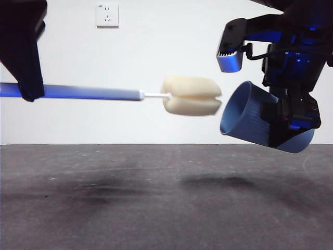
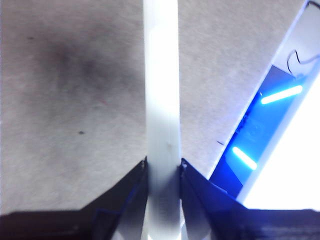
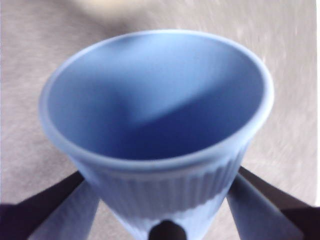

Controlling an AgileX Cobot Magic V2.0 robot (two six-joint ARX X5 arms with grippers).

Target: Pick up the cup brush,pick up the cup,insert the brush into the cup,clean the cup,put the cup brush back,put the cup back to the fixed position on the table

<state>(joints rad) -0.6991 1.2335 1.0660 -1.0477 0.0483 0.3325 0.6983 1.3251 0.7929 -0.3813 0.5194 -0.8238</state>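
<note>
Cup brush (image 1: 130,95) hangs level above the table (image 1: 156,198) in your front view, its grey-white handle running from the left side toward the middle and its cream sponge head (image 1: 191,96) pointing at the cup (image 1: 250,117). You can see the sponge stop just short of the cup's mouth, very near the rim but not inside it. Your left gripper (image 2: 163,167) has its two black jaws clamped on the handle (image 2: 162,100), one on each side, as the left wrist view shows. Your right gripper (image 3: 162,210) pinches the blue ribbed cup (image 3: 160,125) low on its body, a jaw pressed against each flank. The cup is held in the air at the right, tipped on its side so its open mouth faces the sponge and its base slopes down and away. Both things are clear of the table, which shows soft shadows beneath them.
</note>
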